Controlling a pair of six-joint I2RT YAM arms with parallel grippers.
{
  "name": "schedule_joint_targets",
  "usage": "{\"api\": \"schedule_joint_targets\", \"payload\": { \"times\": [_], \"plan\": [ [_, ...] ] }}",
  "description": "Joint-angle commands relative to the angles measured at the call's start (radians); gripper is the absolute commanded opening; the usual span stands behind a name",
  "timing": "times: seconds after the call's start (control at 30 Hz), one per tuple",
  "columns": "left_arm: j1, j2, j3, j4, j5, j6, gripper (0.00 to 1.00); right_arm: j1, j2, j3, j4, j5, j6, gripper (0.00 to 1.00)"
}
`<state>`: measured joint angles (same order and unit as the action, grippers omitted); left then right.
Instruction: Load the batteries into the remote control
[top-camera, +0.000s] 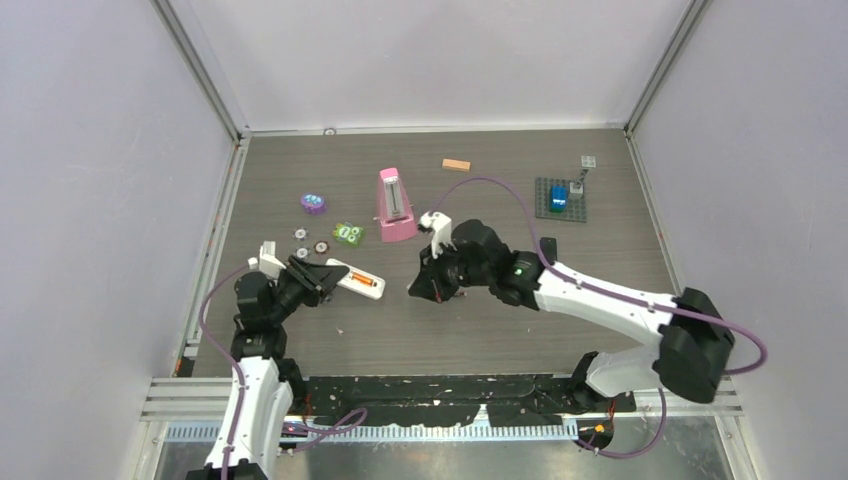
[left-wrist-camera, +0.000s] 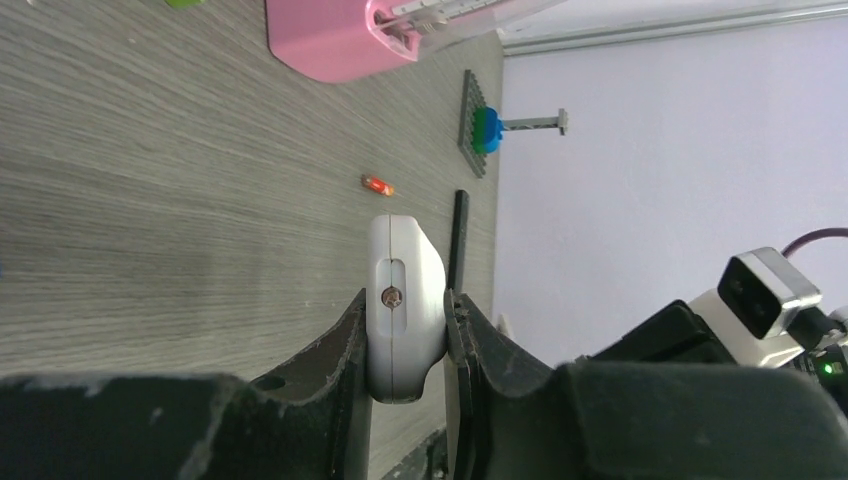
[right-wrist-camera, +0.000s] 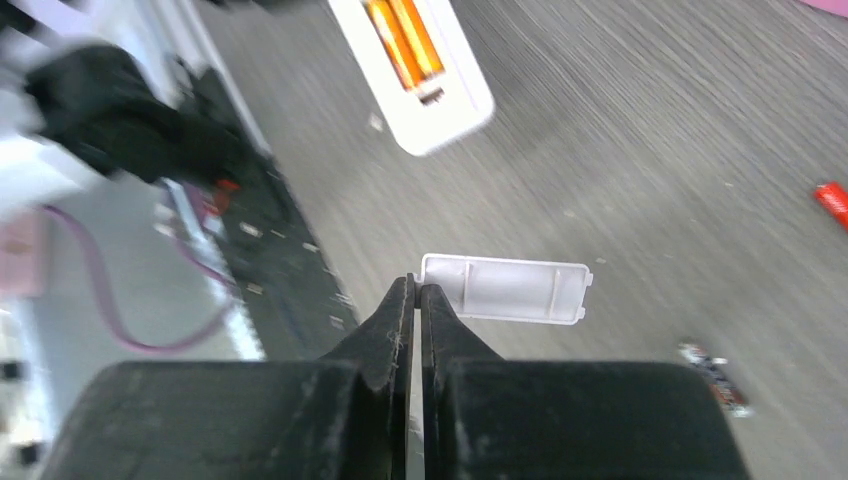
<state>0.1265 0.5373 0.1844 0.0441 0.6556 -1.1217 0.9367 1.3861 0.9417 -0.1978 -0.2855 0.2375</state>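
Observation:
The white remote control (top-camera: 357, 281) is held up off the table with its back compartment open, and two orange batteries (right-wrist-camera: 405, 40) sit in it. My left gripper (left-wrist-camera: 405, 300) is shut on the remote's near end (left-wrist-camera: 403, 300). My right gripper (right-wrist-camera: 415, 285) hangs over the table to the right of the remote (right-wrist-camera: 430, 90), its jaws shut on one edge of the white battery cover (right-wrist-camera: 505, 290). A red battery (right-wrist-camera: 832, 203) lies loose on the table, also seen as a small red cell (left-wrist-camera: 378, 185) beyond the remote. In the top view, the right gripper (top-camera: 425, 290) hides the cover.
A pink metronome (top-camera: 396, 205) stands behind the remote. A green toy (top-camera: 348, 233), a purple disc (top-camera: 313, 204) and small round pieces (top-camera: 310, 245) lie at the back left. An orange-tan block (top-camera: 456, 165) and a grey baseplate (top-camera: 545, 208) with a blue brick are farther back.

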Motion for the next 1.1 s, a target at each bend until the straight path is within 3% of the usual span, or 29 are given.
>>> {"api": "schedule_joint_targets", "payload": {
  "times": [0.0,0.1,0.17,0.37,0.57,1.07],
  "plan": [
    [0.000,-0.029,-0.043,0.211,0.080,-0.194,0.00,0.006,-0.146,-0.102,0.333,-0.015,0.468,0.05],
    [-0.014,-0.061,-0.058,0.286,0.084,-0.304,0.00,0.035,-0.232,-0.187,0.583,0.051,0.691,0.05],
    [-0.026,-0.094,-0.055,0.302,0.078,-0.359,0.00,0.064,-0.267,-0.204,0.662,0.131,0.753,0.05],
    [-0.045,-0.200,-0.050,0.344,0.047,-0.536,0.00,0.174,-0.246,-0.197,0.896,0.314,0.867,0.05],
    [-0.080,-0.182,-0.045,0.509,0.041,-0.687,0.00,0.220,-0.166,-0.177,1.082,0.408,0.928,0.05],
    [-0.089,-0.174,0.001,0.557,0.023,-0.724,0.00,0.234,-0.121,-0.179,1.141,0.453,1.031,0.05]
  ]
}}
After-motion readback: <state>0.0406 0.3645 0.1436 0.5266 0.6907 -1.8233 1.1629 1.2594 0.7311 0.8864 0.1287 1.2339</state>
